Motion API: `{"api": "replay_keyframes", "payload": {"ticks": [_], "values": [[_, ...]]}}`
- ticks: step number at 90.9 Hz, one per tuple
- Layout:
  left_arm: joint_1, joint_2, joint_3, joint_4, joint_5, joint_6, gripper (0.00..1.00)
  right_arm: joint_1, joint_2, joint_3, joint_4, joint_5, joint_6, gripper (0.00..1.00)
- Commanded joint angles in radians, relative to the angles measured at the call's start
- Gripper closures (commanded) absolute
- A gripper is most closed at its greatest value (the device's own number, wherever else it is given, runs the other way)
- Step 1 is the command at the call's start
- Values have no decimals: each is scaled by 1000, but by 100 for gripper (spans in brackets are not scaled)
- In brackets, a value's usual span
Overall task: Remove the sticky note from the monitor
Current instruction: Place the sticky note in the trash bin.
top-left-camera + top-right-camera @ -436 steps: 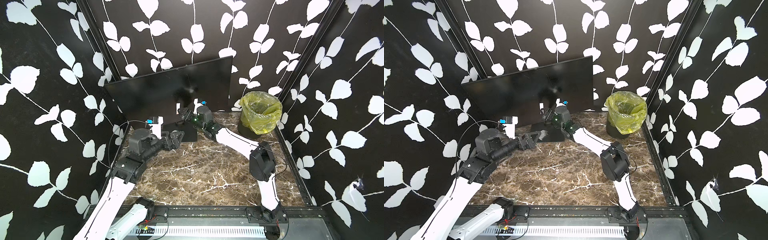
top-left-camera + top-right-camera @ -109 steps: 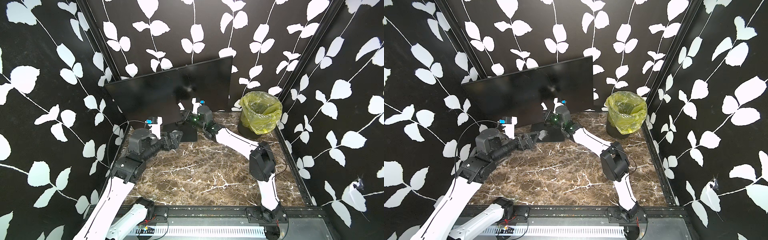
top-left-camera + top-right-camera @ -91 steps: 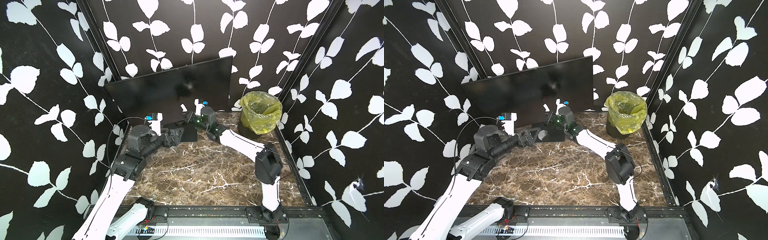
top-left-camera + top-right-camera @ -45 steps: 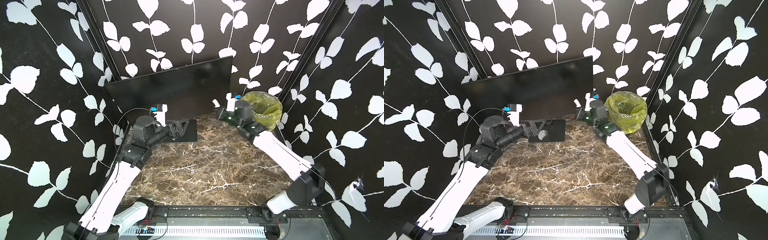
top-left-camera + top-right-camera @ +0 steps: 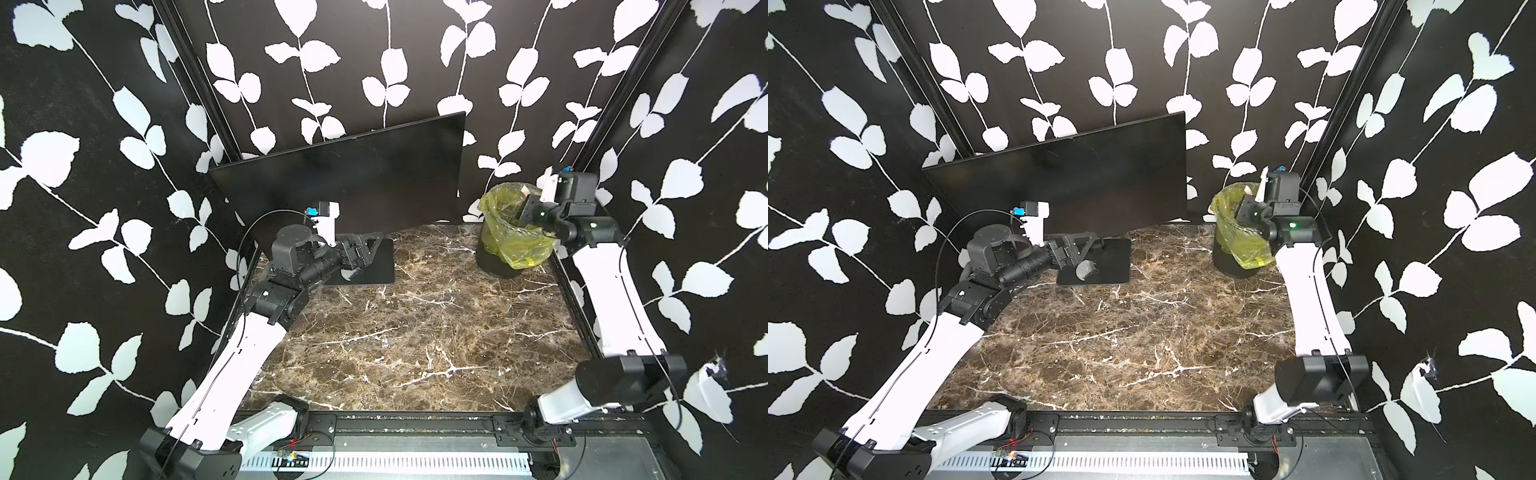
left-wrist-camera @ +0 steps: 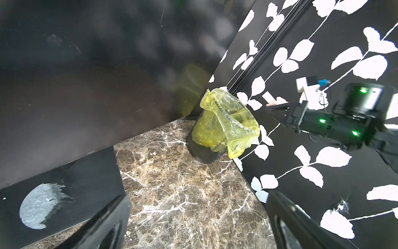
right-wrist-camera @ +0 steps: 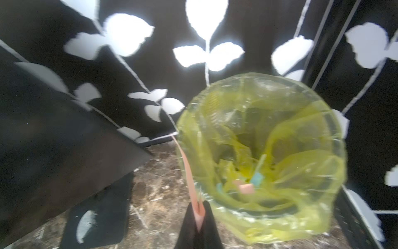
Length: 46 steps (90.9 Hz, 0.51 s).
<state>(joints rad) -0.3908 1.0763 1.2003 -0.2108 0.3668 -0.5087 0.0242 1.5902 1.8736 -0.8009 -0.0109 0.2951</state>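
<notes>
Marbled tabletop bears monitor, bin; leaf-print walls; bin contents perhaps paper.

You have two arms, the left arm and the right arm, each built of smooth white shells joined by black cylindrical joints. A white camera block with a blue plug tops each wrist. A thin black cable arcs over the left. Green lights dot the right. The left gripper is black, triangular, open-framed.

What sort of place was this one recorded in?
Probably a purpose-built robot test booth, not a real office: leaf-patterned walls box in a marble-look tabletop holding a monitor and a lined bin.
</notes>
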Motion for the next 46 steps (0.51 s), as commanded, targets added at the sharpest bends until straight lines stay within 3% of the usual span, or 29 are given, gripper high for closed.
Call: {"api": "replay_keyframes", "payload": {"ticks": [1,25,46], "values": [[3,-16,7,24,12,9,1,-31,87,76,-112,4,-71,98],[5,-51,-36,-7,-30,39,1,-75,312,364,-288,25,-140,86],[8,-63,-64,-1,-42,34,1,-77,399,519,-336,38,-165,52]]}}
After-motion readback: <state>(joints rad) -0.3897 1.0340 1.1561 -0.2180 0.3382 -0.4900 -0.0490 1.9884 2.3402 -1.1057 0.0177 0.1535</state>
